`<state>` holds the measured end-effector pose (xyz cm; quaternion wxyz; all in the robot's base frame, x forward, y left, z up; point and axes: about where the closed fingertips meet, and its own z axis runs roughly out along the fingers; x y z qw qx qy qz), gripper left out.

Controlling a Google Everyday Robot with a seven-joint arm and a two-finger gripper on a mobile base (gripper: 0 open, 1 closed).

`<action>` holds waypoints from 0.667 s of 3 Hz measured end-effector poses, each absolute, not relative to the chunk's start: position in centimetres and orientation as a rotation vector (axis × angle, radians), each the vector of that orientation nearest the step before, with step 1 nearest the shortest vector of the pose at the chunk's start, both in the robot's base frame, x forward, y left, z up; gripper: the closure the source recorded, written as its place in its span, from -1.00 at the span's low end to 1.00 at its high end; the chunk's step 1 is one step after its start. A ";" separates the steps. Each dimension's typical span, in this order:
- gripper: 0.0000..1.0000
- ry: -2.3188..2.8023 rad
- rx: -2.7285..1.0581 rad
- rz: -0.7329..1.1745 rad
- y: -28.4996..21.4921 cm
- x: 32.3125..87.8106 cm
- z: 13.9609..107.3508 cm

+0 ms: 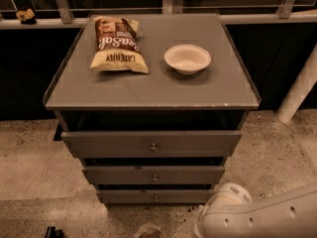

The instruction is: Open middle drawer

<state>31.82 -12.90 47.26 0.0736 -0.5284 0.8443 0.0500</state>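
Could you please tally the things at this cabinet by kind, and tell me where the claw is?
Grey drawers: 3 (top drawer, middle drawer, bottom drawer)
Chip bag: 1
White bowl: 1
Total: 5
Claw: out of view; only the white arm shows, lower right.

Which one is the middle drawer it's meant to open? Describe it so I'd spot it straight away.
Find the grey cabinet with a chip bag and white bowl on top; three knobbed drawers stack down its front. The middle drawer sits between the taller top drawer and the narrower bottom drawer. The gripper is out of view; only the white arm shows, lower right.
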 end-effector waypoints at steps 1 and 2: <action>-1.00 2.573 -1.557 0.049 -13.4 35.6 46.7; -1.00 2.592 -1.511 0.033 -13.4 35.9 46.6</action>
